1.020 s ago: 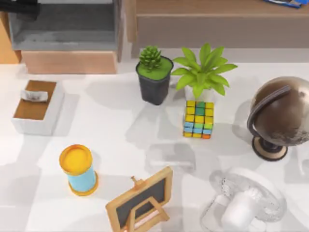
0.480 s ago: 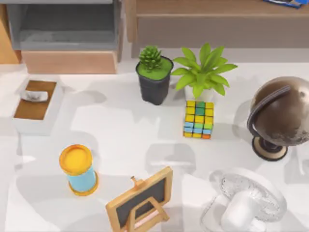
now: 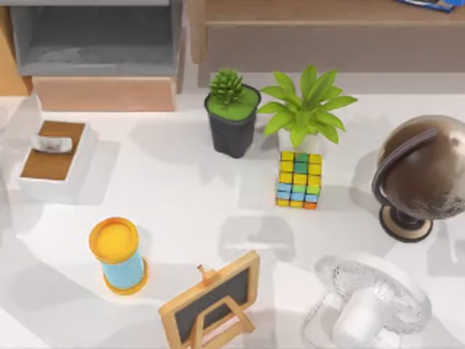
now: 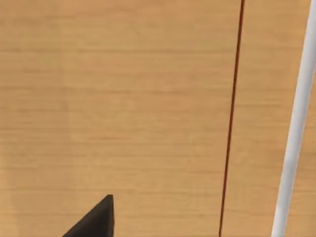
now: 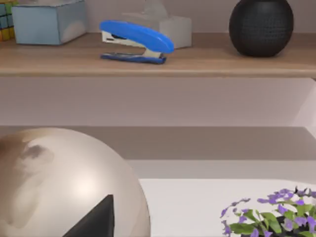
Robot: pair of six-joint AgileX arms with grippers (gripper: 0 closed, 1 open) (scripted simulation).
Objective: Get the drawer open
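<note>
At the far upper left of the top view, the drawer (image 3: 9, 62) is a thin sliver of orange-tan wood against the frame's left edge. Its long axis runs up and down the frame. Just to its right is the wide grey-lined compartment (image 3: 102, 43), with its paler peach front toward the table.

In the left wrist view the same orange-tan panel (image 4: 123, 98) stands close in front of the left gripper (image 4: 95, 223). A thin dark seam (image 4: 231, 118) and a pale bar (image 4: 295, 123) run side by side across the panel. Whether the bar is a handle or an edge I cannot tell. Of the gripper only a dark tip is in frame, so I cannot tell whether it is wide or narrow.

The drawer therefore seems to lie straight ahead of the left gripper and very near. The coming move likely turns on finding a hold along that bar or seam.

Further right, the long shelf unit (image 3: 327, 36) spans the upper edge. The right gripper (image 5: 94, 223) is parked well apart from the drawer, just beside the globe (image 5: 59, 182), and its opening also cannot be told. The left arm is plainly the nearer one.
</note>
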